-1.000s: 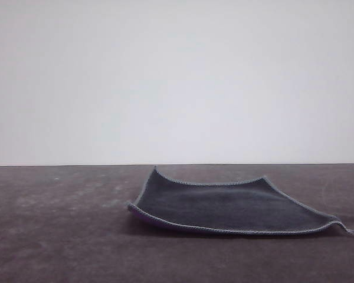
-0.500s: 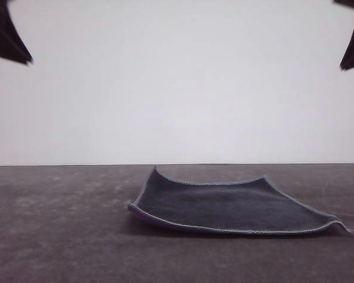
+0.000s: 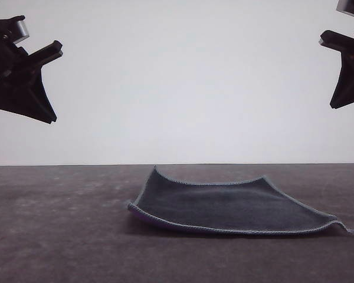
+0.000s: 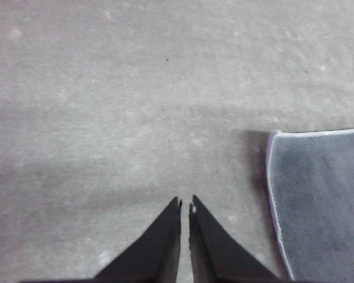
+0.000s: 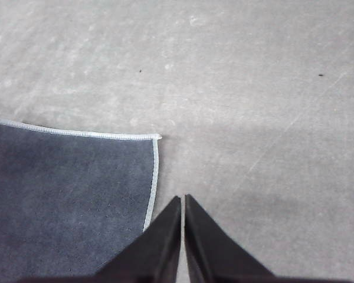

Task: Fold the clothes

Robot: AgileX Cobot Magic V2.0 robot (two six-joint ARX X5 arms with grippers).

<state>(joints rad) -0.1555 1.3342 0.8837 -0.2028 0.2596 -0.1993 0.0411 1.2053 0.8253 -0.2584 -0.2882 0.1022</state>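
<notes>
One grey cloth flat on dark table; white wall behind.

Front cam sits low, near bench level, facing forward across it to a plain pale wall; far bench edge reads as a horizon. Both wrist cams look steeply down at the bench from above. Left wrist cam catches the cloth at one edge of its frame, with one corner showing; right wrist cam catches another cloth corner. All three views share the cloth; wrist views are closer in than the front view.
</notes>
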